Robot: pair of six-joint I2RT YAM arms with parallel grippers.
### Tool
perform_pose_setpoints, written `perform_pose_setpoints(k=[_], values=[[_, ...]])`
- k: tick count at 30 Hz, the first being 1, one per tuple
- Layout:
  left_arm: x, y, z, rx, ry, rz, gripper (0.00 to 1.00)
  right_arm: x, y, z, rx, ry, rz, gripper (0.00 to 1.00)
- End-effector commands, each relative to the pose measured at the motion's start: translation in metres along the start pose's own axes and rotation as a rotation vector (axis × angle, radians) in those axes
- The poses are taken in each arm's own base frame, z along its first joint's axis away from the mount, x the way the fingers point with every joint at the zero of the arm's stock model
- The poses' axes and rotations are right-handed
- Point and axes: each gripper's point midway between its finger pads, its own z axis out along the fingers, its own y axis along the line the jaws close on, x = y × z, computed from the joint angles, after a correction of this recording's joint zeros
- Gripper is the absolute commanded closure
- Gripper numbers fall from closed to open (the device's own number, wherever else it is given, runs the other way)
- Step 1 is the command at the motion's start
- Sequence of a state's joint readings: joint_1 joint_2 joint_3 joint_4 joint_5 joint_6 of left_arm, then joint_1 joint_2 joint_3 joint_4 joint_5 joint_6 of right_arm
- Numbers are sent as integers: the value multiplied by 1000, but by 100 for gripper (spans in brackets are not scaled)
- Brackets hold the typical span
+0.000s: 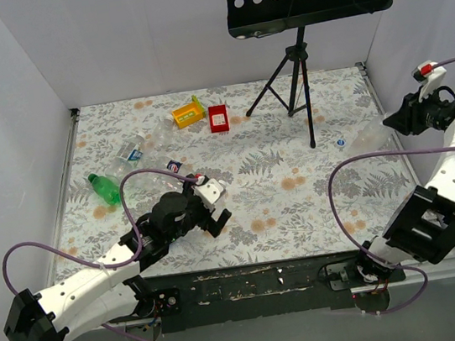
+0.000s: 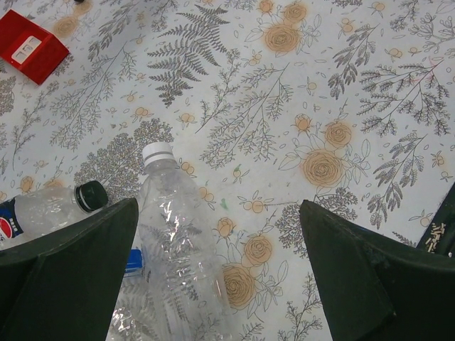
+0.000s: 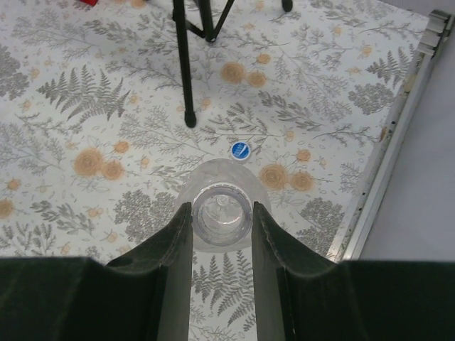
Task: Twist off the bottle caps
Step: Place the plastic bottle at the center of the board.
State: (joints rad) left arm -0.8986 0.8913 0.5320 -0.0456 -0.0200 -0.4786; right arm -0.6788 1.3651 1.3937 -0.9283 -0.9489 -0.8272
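Note:
In the left wrist view a clear bottle (image 2: 174, 234) with a whitish cap (image 2: 158, 153) lies on the table between my open fingers, close to the left one. Beside it lies a blue-labelled bottle (image 2: 35, 213) with a dark cap (image 2: 91, 195). My left gripper (image 2: 219, 206) is open and touches neither; from above it (image 1: 213, 205) hovers near the front left. My right gripper (image 3: 222, 210) is shut on the open, capless neck of a clear bottle (image 3: 222, 186) at the right edge (image 1: 396, 120). A loose blue cap (image 3: 240, 149) lies just beyond that bottle, also seen from above (image 1: 340, 143).
A green bottle (image 1: 103, 188) and several clear bottles (image 1: 134, 150) lie at the left. A yellow tray (image 1: 188, 112) and a red tray (image 1: 218, 118) sit at the back. A black tripod stand (image 1: 294, 68) rises at the back right, one leg (image 3: 185, 71) near my right gripper. The table's metal rail (image 3: 398, 128) runs along the right.

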Motion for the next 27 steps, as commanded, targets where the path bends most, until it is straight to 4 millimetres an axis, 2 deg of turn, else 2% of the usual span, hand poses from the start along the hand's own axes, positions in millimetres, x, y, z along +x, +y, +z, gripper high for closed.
perform_pose_setpoints(k=[1,5,9,14,19,27], values=[[-5,3,-1,-9,-15,10,2,-37,-42,2,119,-76,-89,99],[-4,5,-1,-17,-13,13,2,-37,-61,22,163,-66,-128,99],[-2,6,-1,-24,-7,18,2,-40,-77,41,152,-94,-77,99],[1,5,1,-22,5,22,2,-32,-85,71,147,-58,-74,99],[3,6,2,-25,11,23,2,-22,-94,92,130,-27,-33,97],[2,6,2,-27,8,25,2,-13,-95,106,125,13,-24,95]])
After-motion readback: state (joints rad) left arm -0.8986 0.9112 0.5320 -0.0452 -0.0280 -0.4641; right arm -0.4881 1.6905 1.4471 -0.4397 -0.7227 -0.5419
